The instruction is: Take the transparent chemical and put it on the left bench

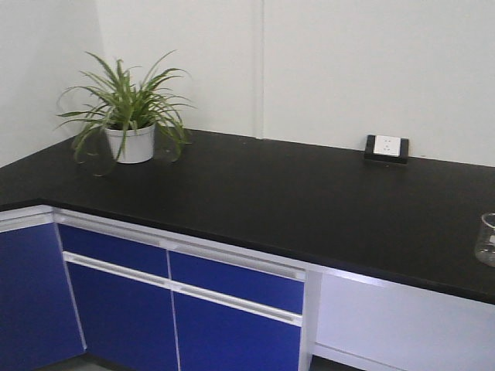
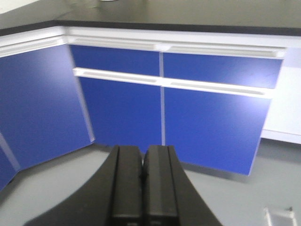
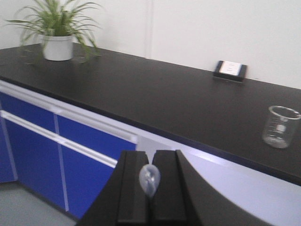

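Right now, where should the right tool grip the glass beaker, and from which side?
Probably the straight side wall, about mid-height, below the rim. The glass beaker stands upright near the front edge of the black bench with nothing beside it, so bring the right tool in level from the front, jaws opened first.

The beaker [image 3: 280,126] is clear, smooth glass. The worktop [image 1: 271,193] is matt black with a faint sheen. The cupboard fronts [image 2: 122,113] are smooth, slightly glossy blue panels with white rails [image 2: 169,82]. The plant pot [image 1: 130,144] is smooth white. The left hand [image 2: 142,153] and right hand [image 3: 151,157] look like matt black plastic.
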